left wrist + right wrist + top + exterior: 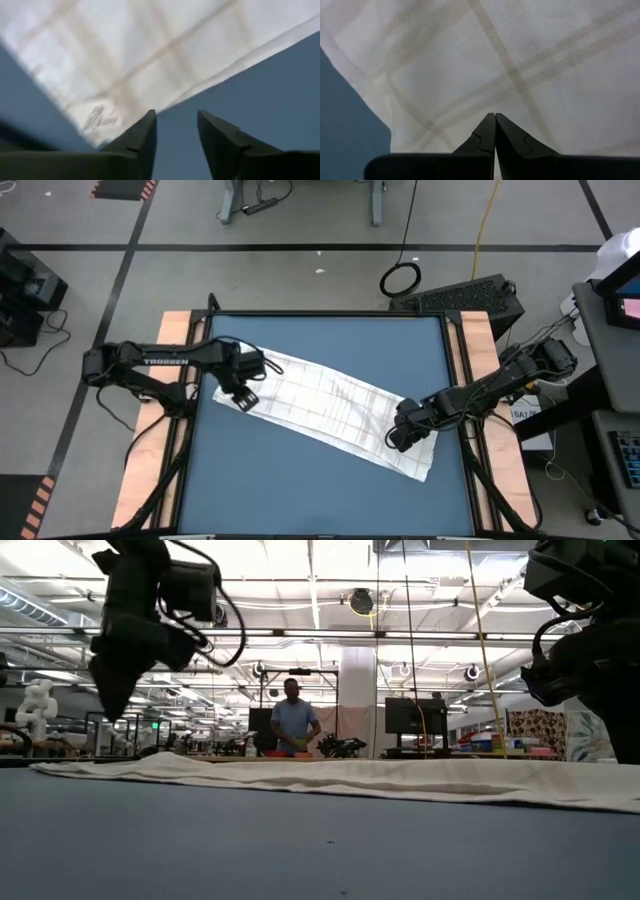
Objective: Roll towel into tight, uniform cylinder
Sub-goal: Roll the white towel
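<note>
Towel (pixel 325 408): flat, unrolled, diagonal on blue counter (pixel 300 490) | handling: likely soft, light, limp; best taken at an end edge | left claw (pixel 176 131): narrowly parted, empty, at towel's corner | right claw (pixel 495 131): closed, empty, over opposite end.

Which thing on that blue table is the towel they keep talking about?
Look at the blue table between the two dark arms. The towel is the long white cloth lying flat and slanted across it, one end under each arm. Faint grey grid lines mark it; nothing else lies on the blue.
</note>
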Controlling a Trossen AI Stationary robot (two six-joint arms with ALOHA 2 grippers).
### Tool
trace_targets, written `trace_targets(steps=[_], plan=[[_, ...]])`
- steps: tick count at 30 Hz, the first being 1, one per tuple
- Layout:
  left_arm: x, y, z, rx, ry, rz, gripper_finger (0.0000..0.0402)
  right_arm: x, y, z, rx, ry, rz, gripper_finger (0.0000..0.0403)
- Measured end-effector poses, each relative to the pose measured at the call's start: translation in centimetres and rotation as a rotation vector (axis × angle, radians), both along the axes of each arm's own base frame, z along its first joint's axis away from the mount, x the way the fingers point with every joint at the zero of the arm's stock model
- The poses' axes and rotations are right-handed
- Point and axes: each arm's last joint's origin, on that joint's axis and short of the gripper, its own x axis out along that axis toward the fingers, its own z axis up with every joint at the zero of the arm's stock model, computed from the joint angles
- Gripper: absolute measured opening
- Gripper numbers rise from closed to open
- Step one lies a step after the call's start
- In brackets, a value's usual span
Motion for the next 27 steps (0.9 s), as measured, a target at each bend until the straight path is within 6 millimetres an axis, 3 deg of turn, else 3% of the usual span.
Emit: trace_targets(steps=[6,11,18,27], plan=[[1.3,-1.4,-0.5,0.044,-0.137,-0.205,0.02,0.0,0.0,0.0,-0.014,-0.007,-0.004,0.0],[0.8,-1.5,-1.9,0.015,-0.156,-0.33,0.0204,0.1,0.0,0.0,-0.011,-0.015,0.003,0.0],[0.7,-2.3,-2.5,0.07,-0.319,-0.542,0.0205,0.1,0.0,0.0,-0.01,-0.019,0.003,0.0],[0.8,-3.0,-3.1,0.097,-0.308,-0.595,0.0205,0.2,0.0,0.0,-0.023,-0.024,0.003,0.0]])
